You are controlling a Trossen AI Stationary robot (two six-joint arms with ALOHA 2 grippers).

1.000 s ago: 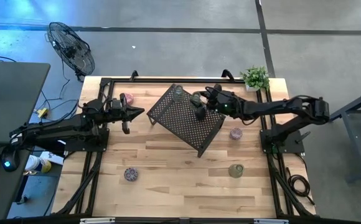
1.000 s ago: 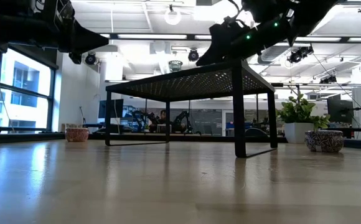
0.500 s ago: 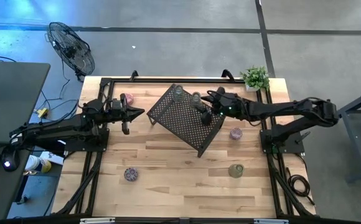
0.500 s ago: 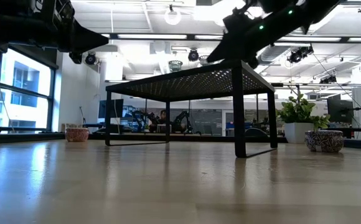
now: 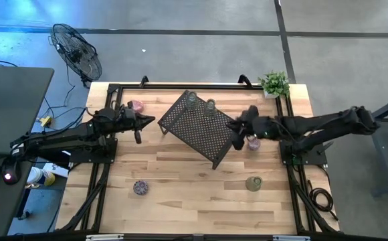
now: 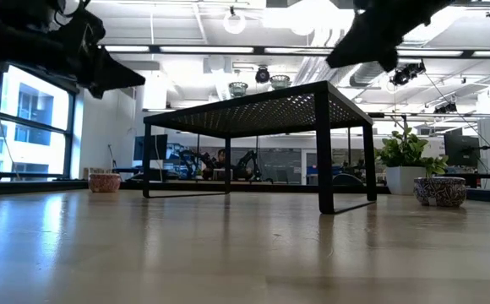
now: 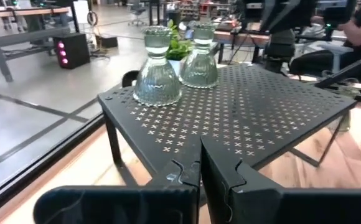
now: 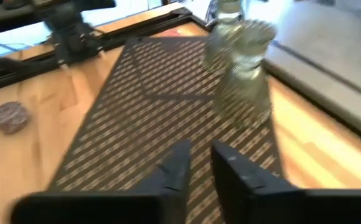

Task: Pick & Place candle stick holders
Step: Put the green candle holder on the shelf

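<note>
While the right gripper (image 5: 237, 134) hangs over the rack's (image 5: 201, 127) near-right edge with its fingers a narrow gap apart and nothing between them, two pale clear holders (image 5: 201, 102) stand side by side at the rack's far corner. Another pink holder (image 5: 253, 142) sits on the table just beside that gripper, with a green one (image 5: 253, 183) and a purple one (image 5: 140, 187) well apart toward the front. Off the rack's left side, the left gripper (image 5: 138, 124) waits pinched together and empty, a pink holder (image 5: 138, 105) near it.
</note>
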